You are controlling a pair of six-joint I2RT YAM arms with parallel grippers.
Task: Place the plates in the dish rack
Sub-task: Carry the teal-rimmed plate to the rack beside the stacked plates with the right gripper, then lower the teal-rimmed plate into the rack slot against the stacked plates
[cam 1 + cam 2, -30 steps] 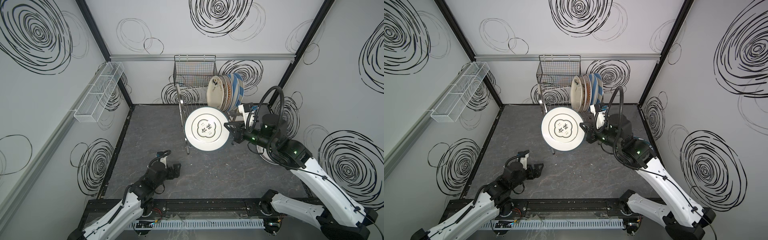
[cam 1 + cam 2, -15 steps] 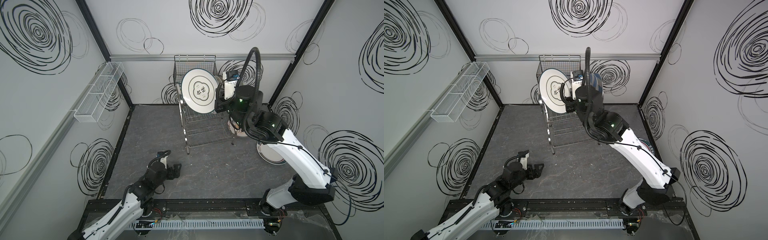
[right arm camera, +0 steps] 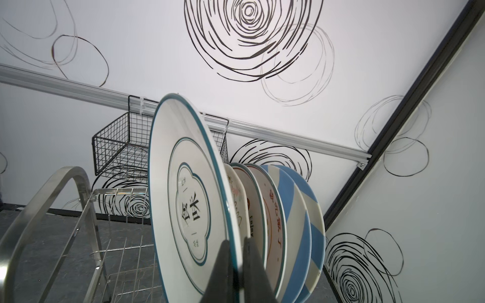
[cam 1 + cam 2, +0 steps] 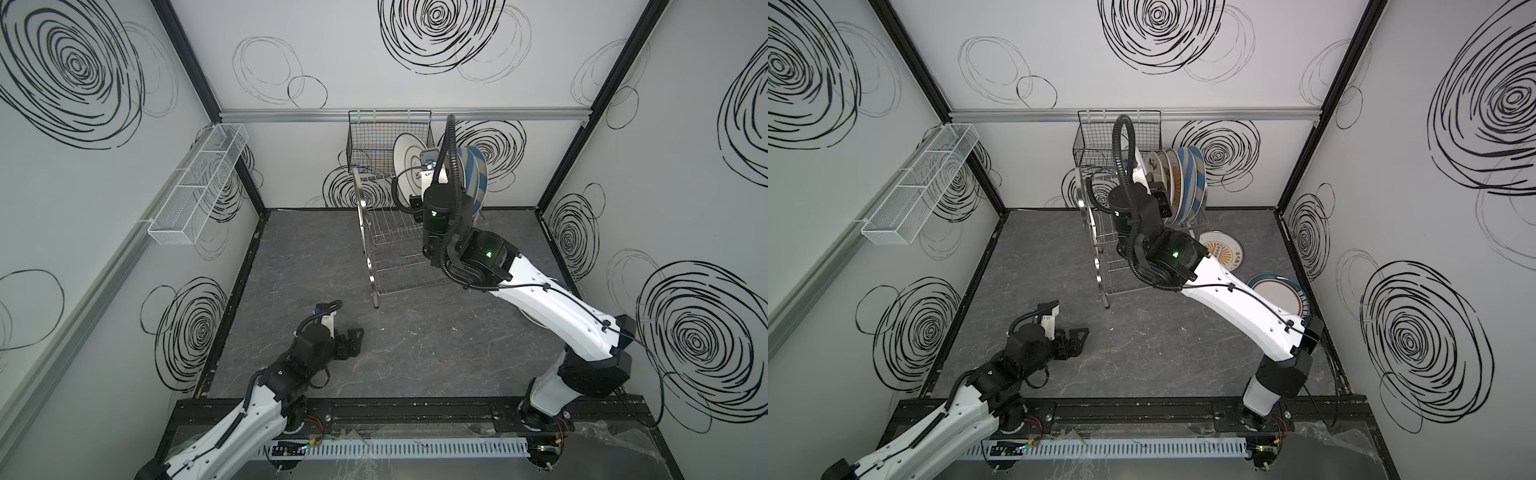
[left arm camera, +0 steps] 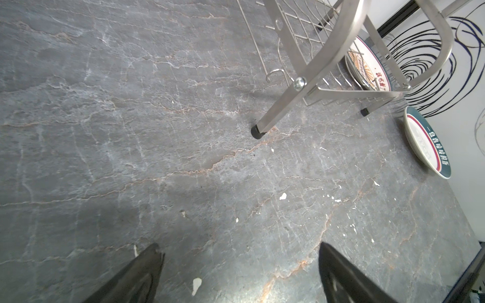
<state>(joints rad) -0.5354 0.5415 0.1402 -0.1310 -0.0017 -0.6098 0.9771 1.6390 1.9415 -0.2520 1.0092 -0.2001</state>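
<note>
right wrist | teal-rimmed plate [image 3: 183, 196] upright | rim pinched in right tool [image 3: 237, 240]

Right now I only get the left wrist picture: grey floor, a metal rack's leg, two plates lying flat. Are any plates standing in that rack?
Observer: Yes. Several plates stand on edge in the dish rack, on its top tier, with the blue-striped plates at the far end.
Operator: Is the other arm busy?
Observer: The right gripper is shut on the rim of a teal-rimmed white plate and holds it upright beside that row.
Operator: Anything behind the rack?
Observer: A black wire basket hangs from a metal rail on the back wall.
</note>
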